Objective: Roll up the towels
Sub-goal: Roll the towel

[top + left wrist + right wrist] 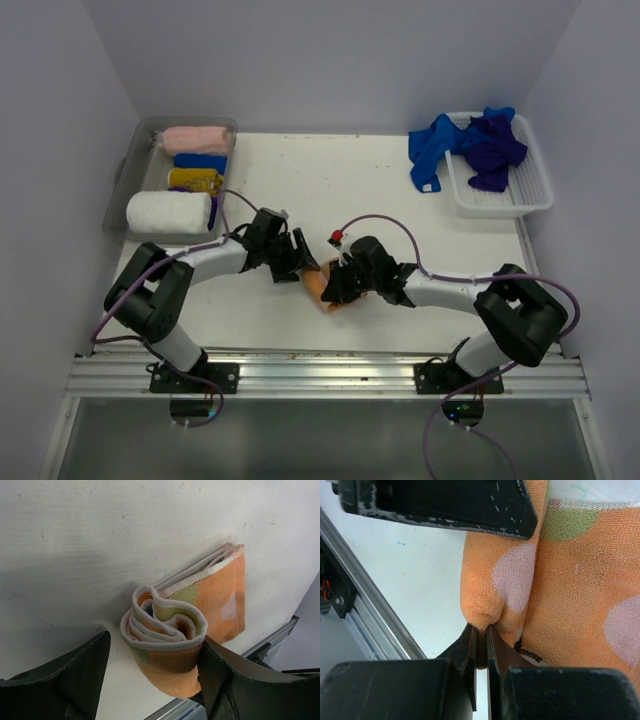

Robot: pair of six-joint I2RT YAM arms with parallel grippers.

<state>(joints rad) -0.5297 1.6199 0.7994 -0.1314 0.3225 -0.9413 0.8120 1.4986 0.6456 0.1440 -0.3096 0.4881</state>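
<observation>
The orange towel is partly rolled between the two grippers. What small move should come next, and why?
Probably close the left gripper on the roll. Its jaws stand open on either side of the loose coil of the orange towel, a flat tail lies unrolled behind, and the right gripper is shut on a fold.

A white table fills the middle of the top view, its surface matte and lightly scuffed, with faint marks showing in the wrist views. Plain pale lavender-grey walls close it in on three sides: a back wall across the top of the frame, a left wall and a right wall. An aluminium rail runs along the table's near edge. Below it, at the bottom of the frame, lies a dull grey-green panel, possibly glass or floor. The light is soft and even, with only faint shadows.
</observation>
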